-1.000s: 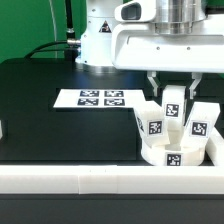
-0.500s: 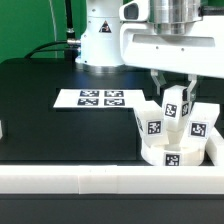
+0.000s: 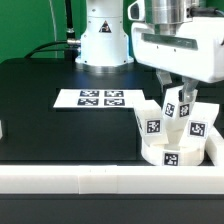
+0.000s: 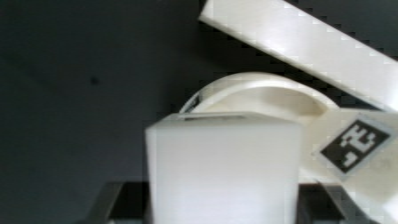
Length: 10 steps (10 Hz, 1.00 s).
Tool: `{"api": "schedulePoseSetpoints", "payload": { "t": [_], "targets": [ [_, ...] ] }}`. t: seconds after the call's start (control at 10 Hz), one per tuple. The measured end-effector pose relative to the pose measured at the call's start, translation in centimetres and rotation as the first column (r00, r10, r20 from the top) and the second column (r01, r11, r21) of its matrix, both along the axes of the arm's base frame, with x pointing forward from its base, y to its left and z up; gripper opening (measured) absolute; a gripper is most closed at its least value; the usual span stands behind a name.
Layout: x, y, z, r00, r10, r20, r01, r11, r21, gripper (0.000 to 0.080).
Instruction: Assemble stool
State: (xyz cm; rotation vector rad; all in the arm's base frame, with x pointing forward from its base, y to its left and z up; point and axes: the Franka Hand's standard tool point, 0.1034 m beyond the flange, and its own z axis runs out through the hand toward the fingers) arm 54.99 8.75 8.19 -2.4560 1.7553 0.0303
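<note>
The stool's round white seat (image 3: 168, 152) lies at the exterior view's right, close behind the front rail. Two tagged white legs stand in it, one on the left (image 3: 152, 122) and one on the right (image 3: 198, 126). A third leg (image 3: 175, 106) stands upright between them at the back, and my gripper (image 3: 178, 98) is shut on it from above. In the wrist view this held leg (image 4: 222, 160) fills the middle, with a dark finger (image 4: 128, 203) at each side. Past it show the seat (image 4: 267, 95) and a tagged leg (image 4: 365, 142).
The marker board (image 3: 100, 98) lies flat on the black table left of the seat. A long white rail (image 3: 100, 180) runs along the front edge and another, at the right, shows in the wrist view. The robot's base (image 3: 103, 40) stands behind. A small white piece (image 3: 2, 128) sits at the left edge.
The wrist and gripper have turned with the upright leg while staying shut on it. The seat has turned slightly too.
</note>
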Motion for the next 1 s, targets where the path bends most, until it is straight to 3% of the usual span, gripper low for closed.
{"api": "schedulePoseSetpoints", "payload": {
  "t": [0.5,1.0],
  "targets": [
    [0.00,0.32,0.01,0.952,-0.305,-0.038,0.306,0.952,0.027,0.0340],
    [-0.04,0.64,0.01,0.871,-0.486,-0.072,0.489,0.871,0.043,0.0340]
  ]
}}
